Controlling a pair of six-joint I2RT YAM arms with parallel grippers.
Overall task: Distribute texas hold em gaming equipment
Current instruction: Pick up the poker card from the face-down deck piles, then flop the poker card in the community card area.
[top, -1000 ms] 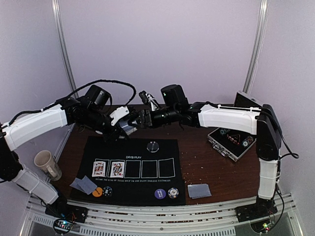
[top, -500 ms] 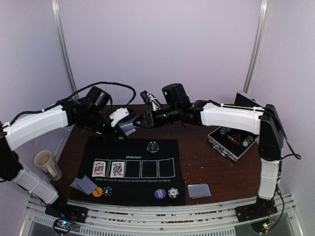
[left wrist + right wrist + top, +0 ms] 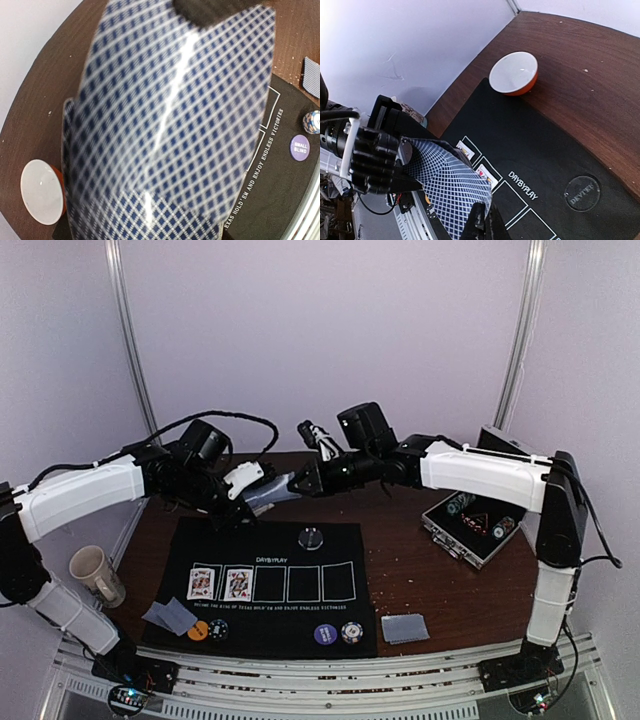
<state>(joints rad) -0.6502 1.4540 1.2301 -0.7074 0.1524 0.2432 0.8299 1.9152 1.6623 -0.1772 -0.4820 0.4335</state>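
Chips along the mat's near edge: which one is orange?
The leftmost chip, next to the face-down cards. The dark chip beside it, the purple chip and the black-and-white chip lie further right.

Plain pale lilac wall [image 3: 330,330] across the back, 9 through 3 o'clock. Two slim metal uprights: left post [image 3: 130,340] at 10 o'clock, right post [image 3: 522,330] at 2. Dark brown rounded wooden table [image 3: 420,570] at centre. Ribbed aluminium rails [image 3: 330,685] along 6 o'clock. Light soft, even.
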